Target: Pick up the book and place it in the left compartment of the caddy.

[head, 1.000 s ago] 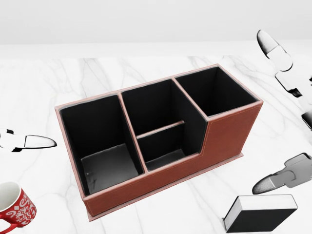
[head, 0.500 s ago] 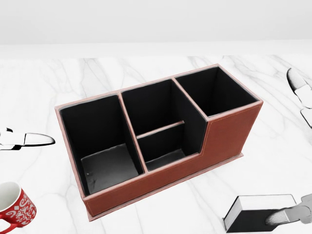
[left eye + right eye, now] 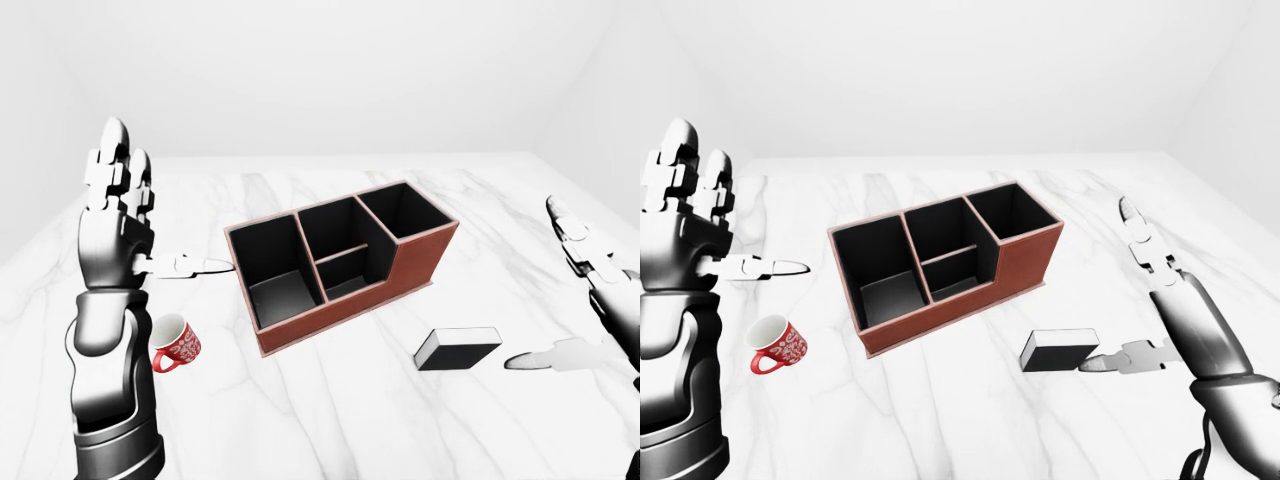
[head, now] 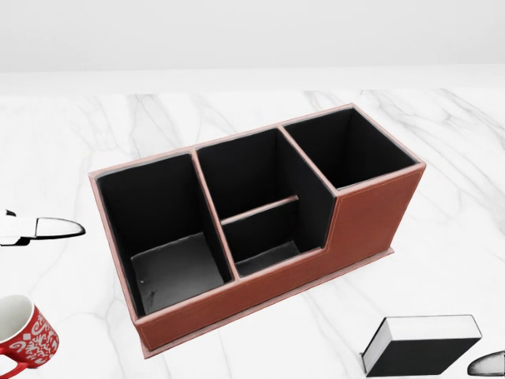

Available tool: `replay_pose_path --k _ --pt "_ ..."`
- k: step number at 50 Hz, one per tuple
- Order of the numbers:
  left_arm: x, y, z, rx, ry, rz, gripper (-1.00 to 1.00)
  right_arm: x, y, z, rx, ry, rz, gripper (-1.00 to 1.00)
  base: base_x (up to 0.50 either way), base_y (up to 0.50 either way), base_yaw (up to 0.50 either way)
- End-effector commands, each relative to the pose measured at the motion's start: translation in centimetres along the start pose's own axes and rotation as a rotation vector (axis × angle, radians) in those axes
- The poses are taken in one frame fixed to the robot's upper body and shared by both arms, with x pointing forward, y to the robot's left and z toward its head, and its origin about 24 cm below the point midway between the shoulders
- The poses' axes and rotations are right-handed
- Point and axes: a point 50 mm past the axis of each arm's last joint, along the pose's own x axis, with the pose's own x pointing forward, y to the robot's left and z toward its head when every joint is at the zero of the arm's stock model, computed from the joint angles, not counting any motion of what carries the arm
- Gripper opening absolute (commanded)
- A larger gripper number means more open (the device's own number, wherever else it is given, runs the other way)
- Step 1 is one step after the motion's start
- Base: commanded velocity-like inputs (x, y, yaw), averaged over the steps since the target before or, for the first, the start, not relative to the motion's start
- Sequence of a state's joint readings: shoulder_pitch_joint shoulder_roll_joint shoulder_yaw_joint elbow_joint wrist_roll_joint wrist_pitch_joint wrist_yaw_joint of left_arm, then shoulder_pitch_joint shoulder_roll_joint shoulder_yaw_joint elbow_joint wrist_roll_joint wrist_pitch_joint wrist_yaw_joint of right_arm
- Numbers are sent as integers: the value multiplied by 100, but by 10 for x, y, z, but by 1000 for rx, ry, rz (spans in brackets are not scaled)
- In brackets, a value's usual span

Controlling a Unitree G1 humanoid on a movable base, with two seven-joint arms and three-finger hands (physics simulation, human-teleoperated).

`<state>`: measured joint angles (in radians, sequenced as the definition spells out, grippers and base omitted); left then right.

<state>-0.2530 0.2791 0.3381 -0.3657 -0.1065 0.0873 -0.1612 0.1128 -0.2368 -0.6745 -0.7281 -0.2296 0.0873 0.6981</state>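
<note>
Right hand (image 3: 1145, 300), fingers spread and empty, its thumb tip just beside the right end of the book (image 3: 1060, 350). The book stands on a long edge on the marble table (image 3: 940, 410), near the caddy (image 3: 945, 262) and below its right end in the right-eye view. Judged a stiff, moderately light hardback with smooth covers that may slip; best pinched across its thickness at a long edge. Left hand (image 3: 118, 215) raised, fingers extended, holding nothing, above a red mug (image 3: 175, 343). The left compartment (image 3: 275, 265) stands vacant.

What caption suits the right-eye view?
Open right hand beside the black book; the red-brown caddy sits empty.
</note>
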Motion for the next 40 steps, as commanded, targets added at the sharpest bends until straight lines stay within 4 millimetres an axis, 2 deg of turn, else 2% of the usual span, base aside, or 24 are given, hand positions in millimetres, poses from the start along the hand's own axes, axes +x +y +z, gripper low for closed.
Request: replay_pose_path --k 1,19,40 --pt "-3 2 -2 0 10 9 100 3 6 -7 -5 39 25 100 0 0 0" --pt "-7 5 -5 -2 29 21 100 24 29 -14 -23 73 135 100 0 0 0" --pt "-8 5 -7 1 38 22 100 18 42 -21 -50 109 180 100 0 0 0"
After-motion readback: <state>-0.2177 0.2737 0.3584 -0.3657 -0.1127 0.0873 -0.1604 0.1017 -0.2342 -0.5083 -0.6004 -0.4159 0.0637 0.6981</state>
